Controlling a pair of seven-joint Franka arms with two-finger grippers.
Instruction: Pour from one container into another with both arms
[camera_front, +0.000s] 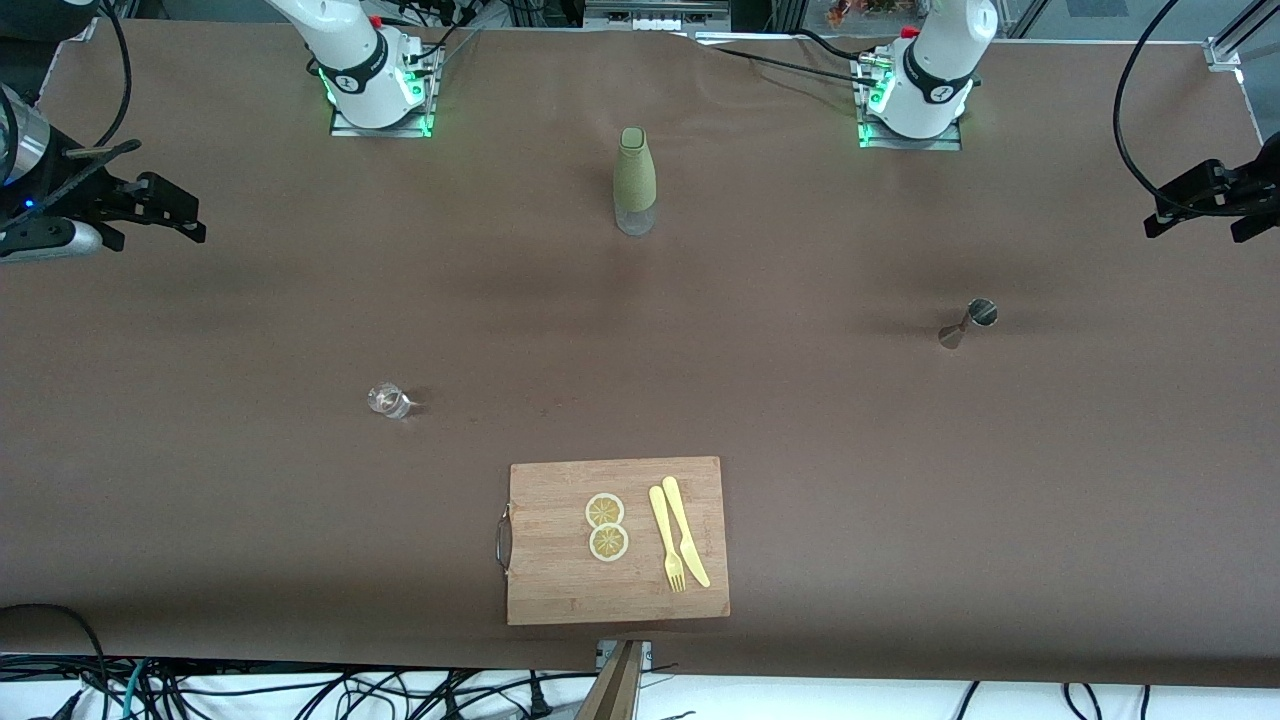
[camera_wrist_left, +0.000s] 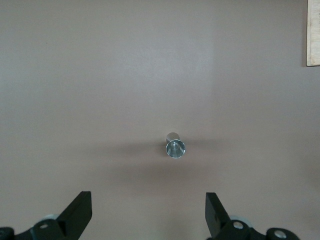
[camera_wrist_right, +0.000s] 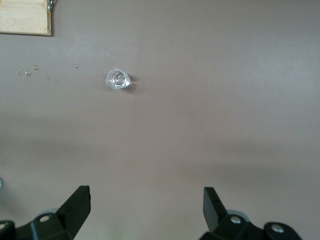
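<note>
We've got both arms parked up high and waiting, so starting from the claws: the left gripper (camera_wrist_left: 147, 217) is spread wide with nothing in it, hanging over bare brown table toward the left arm's end, and its wrist view looks straight down on the small shiny metal jigger (camera_wrist_left: 175, 146), which stands upright on the tabletop, well clear of the black fingers (camera_wrist_left: 77, 212). The right gripper (camera_wrist_right: 146, 212) is the same story, splayed wide and empty over the right arm's end of the table, with the small clear drinking glass (camera_wrist_right: 118, 79) sitting on the cloth below it, and a few water droplets (camera_wrist_right: 31, 71) beside that glass. Moving outward, we see the tall olive-green bottle with a clear base (camera_front: 635, 181) standing between the two arm bases. Nearest the front camera lies the rectangular wooden cutting board with a metal handle (camera_front: 560, 590), carrying two round lemon slices (camera_front: 606, 526), plus a yellow plastic fork (camera_front: 666, 540) and a yellow plastic knife (camera_front: 685, 530) lying side by side.
</note>
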